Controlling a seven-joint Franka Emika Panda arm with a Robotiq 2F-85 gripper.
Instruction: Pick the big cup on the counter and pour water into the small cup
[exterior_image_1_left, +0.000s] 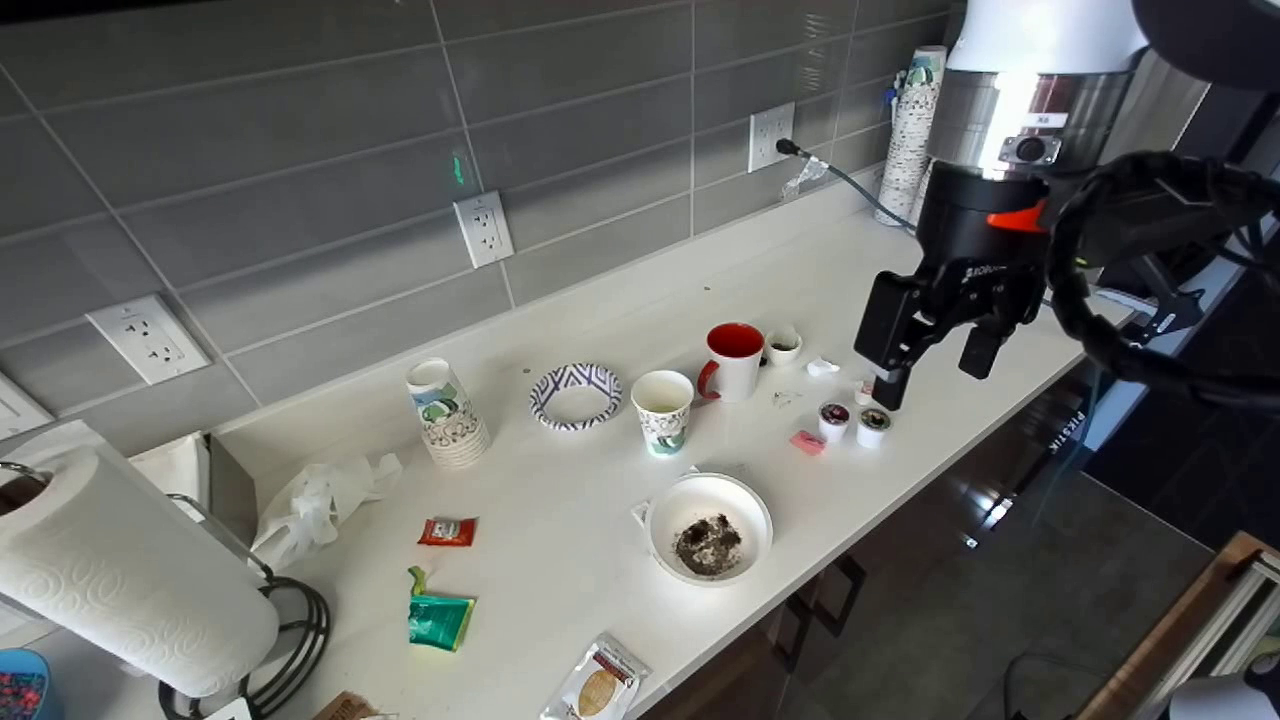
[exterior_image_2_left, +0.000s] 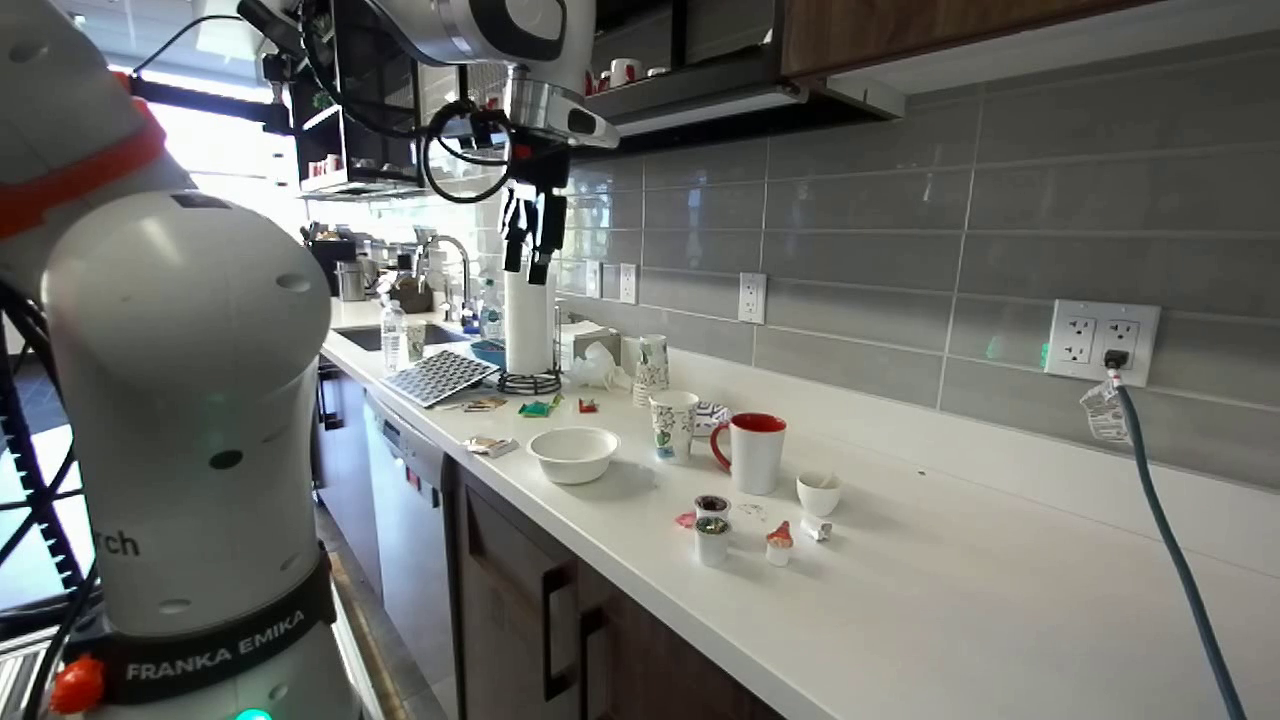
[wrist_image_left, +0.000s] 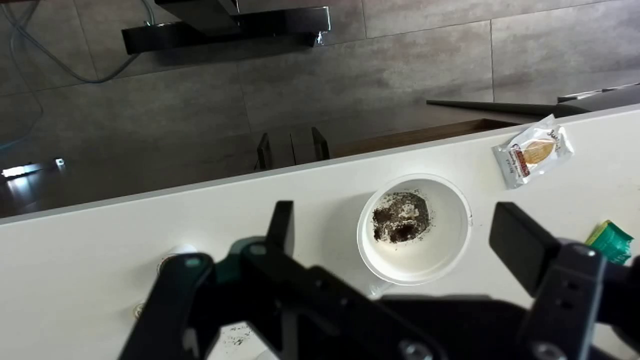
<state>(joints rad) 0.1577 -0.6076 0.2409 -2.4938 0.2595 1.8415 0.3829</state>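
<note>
No plain white big cup of the red mug's size shows in any view. A small white cup (exterior_image_1_left: 782, 346) with something dark in it stands on the off-white counter (exterior_image_1_left: 540, 570), beside a white mug with a red inside and handle (exterior_image_1_left: 738, 376). The small cup also shows in an exterior view (exterior_image_2_left: 818, 494). A white paper cup with green markings (exterior_image_1_left: 664, 428) stands on the mug's other side. My gripper (exterior_image_1_left: 932, 374) is open and empty, raised above the counter. In the wrist view its fingers (wrist_image_left: 391, 220) are wide apart.
A white bowl (wrist_image_left: 442, 225) with dark grounds lies below in the wrist view, near the counter's front edge. Tiny white cups (exterior_image_1_left: 872, 432), a stack of cups (exterior_image_1_left: 450, 425), a patterned plate (exterior_image_1_left: 576, 400), snack packets (exterior_image_1_left: 597, 684) and a paper towel roll (exterior_image_1_left: 130, 575) stand around.
</note>
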